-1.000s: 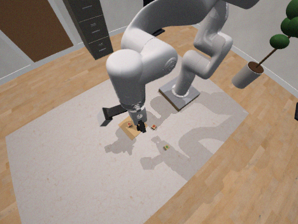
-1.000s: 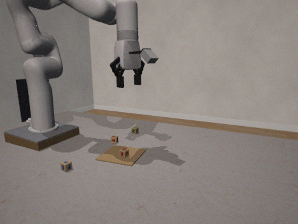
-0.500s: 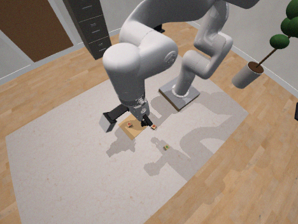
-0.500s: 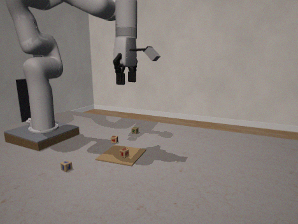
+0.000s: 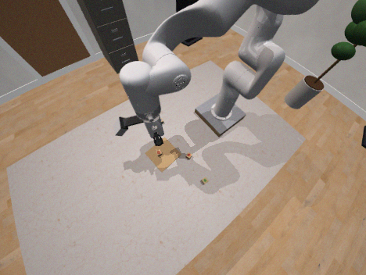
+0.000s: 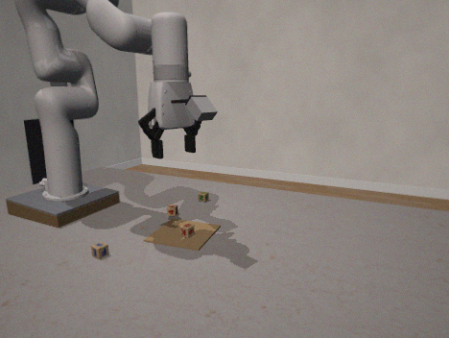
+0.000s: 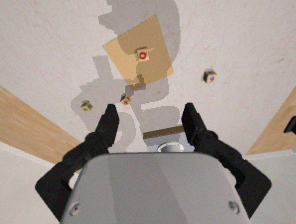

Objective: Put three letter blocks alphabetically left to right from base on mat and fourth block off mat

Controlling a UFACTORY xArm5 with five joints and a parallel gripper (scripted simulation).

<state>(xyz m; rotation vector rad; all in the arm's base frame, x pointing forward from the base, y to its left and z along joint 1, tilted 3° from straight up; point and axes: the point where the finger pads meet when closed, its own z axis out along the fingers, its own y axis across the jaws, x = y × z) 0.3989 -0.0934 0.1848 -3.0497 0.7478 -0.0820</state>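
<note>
A tan mat (image 5: 166, 162) (image 6: 168, 237) (image 7: 127, 62) lies on the grey carpet. One block with a red mark on top (image 5: 159, 152) (image 6: 187, 229) (image 7: 142, 54) sits on the mat. A second red-marked block (image 5: 188, 155) (image 6: 173, 209) (image 7: 125, 100) lies just off the mat. A green-marked block (image 5: 204, 180) (image 6: 203, 196) (image 7: 87, 105) lies farther out. A blue-marked block (image 6: 100, 250) (image 7: 210, 76) lies apart on the other side and is hidden in the top view. The letters are too small to read. My gripper (image 5: 156, 138) (image 6: 174, 148) (image 7: 150, 111) is open and empty, high above the mat's edge nearest the base.
The robot base plate (image 5: 220, 119) (image 6: 58, 206) stands near the mat. A filing cabinet (image 5: 111, 31) and a potted plant (image 5: 309, 87) stand on the wooden floor, far from the blocks.
</note>
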